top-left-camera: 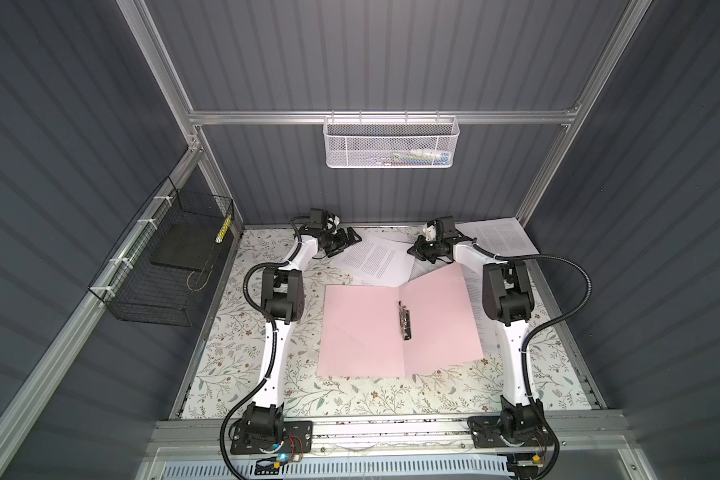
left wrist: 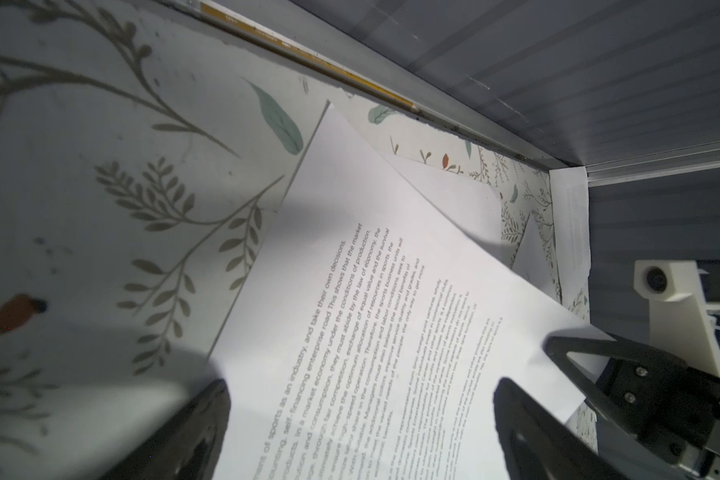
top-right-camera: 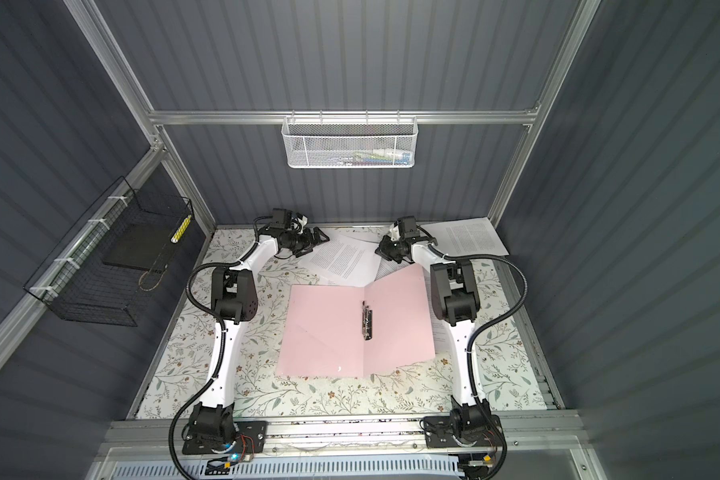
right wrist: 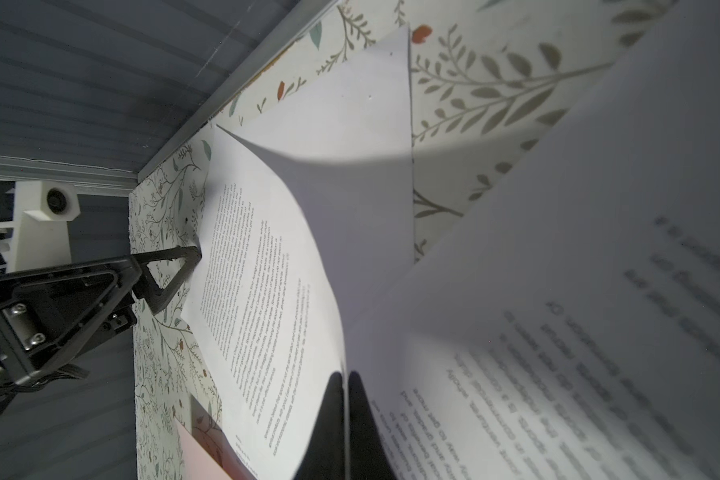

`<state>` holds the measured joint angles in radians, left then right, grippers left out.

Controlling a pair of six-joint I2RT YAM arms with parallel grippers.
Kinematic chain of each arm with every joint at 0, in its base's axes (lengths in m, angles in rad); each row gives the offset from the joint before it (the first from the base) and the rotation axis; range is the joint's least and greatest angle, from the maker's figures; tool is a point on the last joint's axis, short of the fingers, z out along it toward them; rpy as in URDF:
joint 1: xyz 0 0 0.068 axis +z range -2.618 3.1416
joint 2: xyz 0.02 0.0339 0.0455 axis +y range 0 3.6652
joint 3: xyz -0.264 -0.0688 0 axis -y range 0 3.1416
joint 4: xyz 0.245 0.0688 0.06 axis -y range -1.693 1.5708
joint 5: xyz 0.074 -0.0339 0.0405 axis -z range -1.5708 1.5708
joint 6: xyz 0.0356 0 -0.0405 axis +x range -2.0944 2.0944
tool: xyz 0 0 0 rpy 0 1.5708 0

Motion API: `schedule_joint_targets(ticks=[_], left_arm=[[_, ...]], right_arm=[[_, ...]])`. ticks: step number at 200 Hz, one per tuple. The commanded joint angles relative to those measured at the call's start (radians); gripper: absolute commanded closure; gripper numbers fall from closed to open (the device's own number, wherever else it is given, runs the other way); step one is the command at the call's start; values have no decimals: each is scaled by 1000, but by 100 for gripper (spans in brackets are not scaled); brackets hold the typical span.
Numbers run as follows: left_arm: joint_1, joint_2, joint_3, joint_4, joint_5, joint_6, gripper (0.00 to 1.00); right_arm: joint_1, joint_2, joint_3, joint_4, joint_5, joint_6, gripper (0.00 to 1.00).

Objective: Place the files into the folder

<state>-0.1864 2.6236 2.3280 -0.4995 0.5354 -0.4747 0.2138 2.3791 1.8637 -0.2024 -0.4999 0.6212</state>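
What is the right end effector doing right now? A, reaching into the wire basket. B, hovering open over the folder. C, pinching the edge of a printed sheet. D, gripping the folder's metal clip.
C: in the right wrist view the right end effector has its fingers closed together on the edge of a printed sheet, and in a top view it sits behind the open folder, not over it.

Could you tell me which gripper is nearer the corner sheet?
Right. The right gripper is near the corner sheet; the left gripper is beyond it, across the middle sheet.
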Motion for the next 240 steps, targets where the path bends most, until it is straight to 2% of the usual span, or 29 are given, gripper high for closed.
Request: schedule_joint_targets(ticks=[1,43,58,66,91,136,150,167,178,179,201,222,240], left_arm=[[19,-55,-71,-191,-32,-19,0],[40,-324,-274,-194,-178,5,0],[58,-432,-391,-194,-198,1,0],[67,-497,-467,-176,-245,-4,0],[96,-668,-687,-155,-224,-4,0],[102,-879,-963,-232,-133,46,0],[102,-921,-1044,-258,-142,71,0],[101,-973,-1141,-264,-183,93,0],[102,-996,-1189,-256,-183,99,0],[103,-997,-1192,-256,-182,98,0],[102,-1033,-1265,-222,-144,83,0],[102,-1075,-1323,-206,-136,73,0],[101,-1122,-1347,-212,-163,76,0]], right_arm=[[-20,-120,-8,57,35,13,100],[-43,-238,-15,90,103,52,100],[-47,-285,-21,91,107,58,100],[-45,-311,-28,90,107,63,100],[-28,-418,-88,90,112,98,100],[42,-676,-413,250,102,247,100],[55,-749,-537,319,78,323,100],[92,-836,-659,366,101,389,100],[140,-886,-696,330,151,396,100],[150,-895,-704,325,186,397,100],[287,-1012,-825,340,407,419,100],[371,-1117,-982,356,605,470,100],[415,-1173,-1113,363,698,530,100]])
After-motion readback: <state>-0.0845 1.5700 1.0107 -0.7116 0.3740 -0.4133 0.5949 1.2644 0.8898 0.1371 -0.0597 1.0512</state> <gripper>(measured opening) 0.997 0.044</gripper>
